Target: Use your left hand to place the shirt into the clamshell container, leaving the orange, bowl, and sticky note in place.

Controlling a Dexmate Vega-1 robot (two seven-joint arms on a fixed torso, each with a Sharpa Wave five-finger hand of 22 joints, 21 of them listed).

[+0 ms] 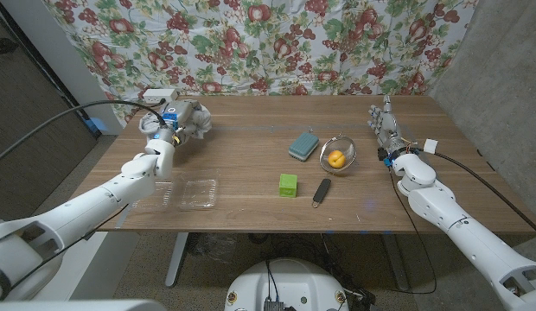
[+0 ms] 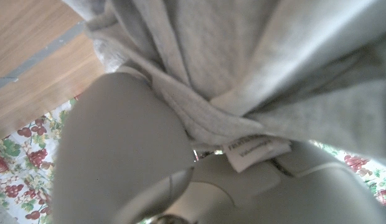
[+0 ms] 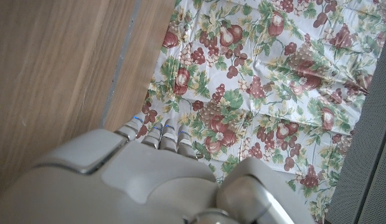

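- Gripping the grey shirt (image 1: 192, 123) at the table's far left corner, the left hand (image 1: 167, 128) has its fingers closed in the fabric; the left wrist view confirms bunched cloth against the palm.
- Clamshell container (image 1: 191, 193) lies nearer the robot than the shirt, just beside the left forearm; the way there runs toward the near edge.
- Bowl (image 1: 338, 155) with orange (image 1: 335, 158) stands well apart.
- Right hand (image 1: 385, 123) stands idle at the far right, holding nothing, fingers open.

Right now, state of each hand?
Left hand: holding the grey shirt, at the table's far left.
Right hand: holds nothing; open.
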